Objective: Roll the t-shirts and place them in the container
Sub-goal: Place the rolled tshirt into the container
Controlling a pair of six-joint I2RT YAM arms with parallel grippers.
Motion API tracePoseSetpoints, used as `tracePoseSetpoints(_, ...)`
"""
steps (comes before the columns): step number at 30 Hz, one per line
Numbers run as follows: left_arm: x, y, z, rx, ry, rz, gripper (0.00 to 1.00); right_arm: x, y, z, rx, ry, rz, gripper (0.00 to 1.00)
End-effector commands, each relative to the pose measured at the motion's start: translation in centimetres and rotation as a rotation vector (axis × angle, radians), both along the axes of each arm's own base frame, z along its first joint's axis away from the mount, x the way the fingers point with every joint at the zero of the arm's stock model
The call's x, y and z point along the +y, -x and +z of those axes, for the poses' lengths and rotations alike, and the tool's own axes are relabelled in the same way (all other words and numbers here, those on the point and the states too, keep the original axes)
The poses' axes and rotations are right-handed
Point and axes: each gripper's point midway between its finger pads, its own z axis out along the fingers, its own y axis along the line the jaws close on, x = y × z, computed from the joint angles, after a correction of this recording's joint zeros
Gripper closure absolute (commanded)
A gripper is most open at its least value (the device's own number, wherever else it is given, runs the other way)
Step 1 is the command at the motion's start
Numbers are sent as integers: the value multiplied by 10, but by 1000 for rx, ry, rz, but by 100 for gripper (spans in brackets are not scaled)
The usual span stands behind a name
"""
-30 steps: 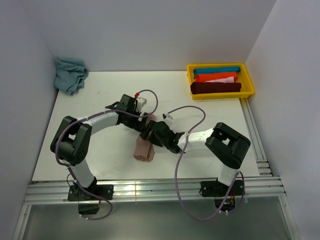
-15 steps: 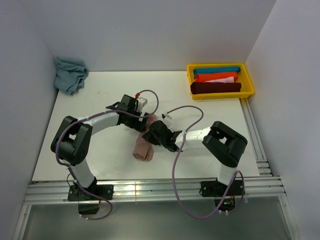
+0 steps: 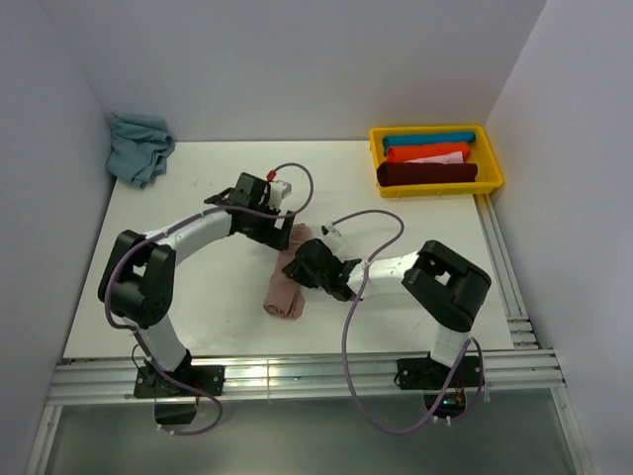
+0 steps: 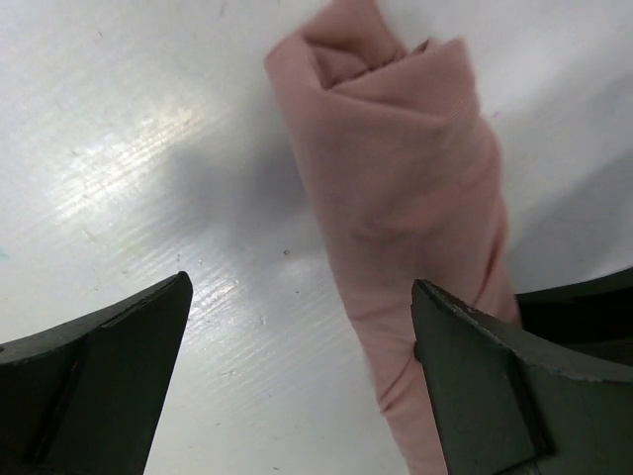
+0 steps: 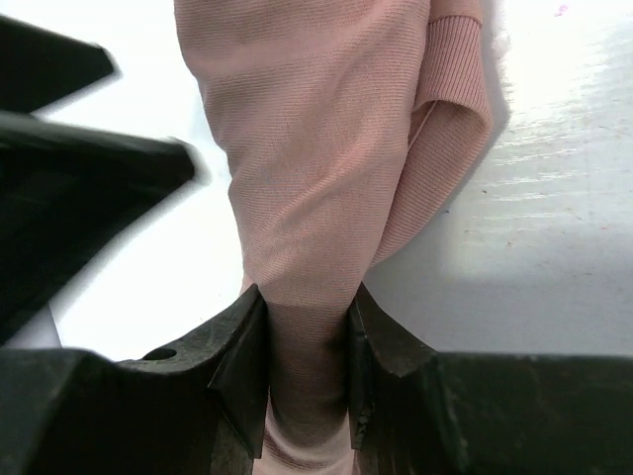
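Note:
A dusty pink t-shirt (image 3: 285,287) lies rolled into a tight tube on the white table (image 3: 198,297), between the two arms. My right gripper (image 3: 299,265) is shut on it, and in the right wrist view both pads squeeze the roll (image 5: 316,178) around its middle. My left gripper (image 3: 285,234) hovers over the roll's far end. In the left wrist view it (image 4: 302,332) stands open, with the roll (image 4: 406,198) running beside its right finger (image 4: 514,386) and bare table between the jaws.
A crumpled blue t-shirt (image 3: 138,145) lies at the table's back left corner. A yellow bin (image 3: 495,170) at the back right holds rolled tees in teal, orange, white and maroon. Side walls close in on both sides, and a metal rail (image 3: 297,374) runs along the near edge.
My right gripper was open and has closed on the pink roll. My left gripper has drawn back a little from the roll, staying open.

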Motion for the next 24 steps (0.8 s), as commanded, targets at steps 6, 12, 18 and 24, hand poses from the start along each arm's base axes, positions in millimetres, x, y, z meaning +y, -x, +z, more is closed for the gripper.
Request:
tracePoseSetpoints(6, 9, -27, 99, -124, 142, 12, 1, -23, 5, -1, 29, 39, -8, 100)
tracePoseSetpoints(12, 29, -31, 147, -165, 197, 29, 1, -26, -6, 24, -1, -47, -11, 100)
tracePoseSetpoints(18, 40, -19, 168, -226, 172, 3, 1, -29, -30, 90, -106, -136, -27, 100)
tracePoseSetpoints(24, 47, -13, 172, -240, 164, 20, 1, -50, -60, 172, -246, -153, -97, 100)
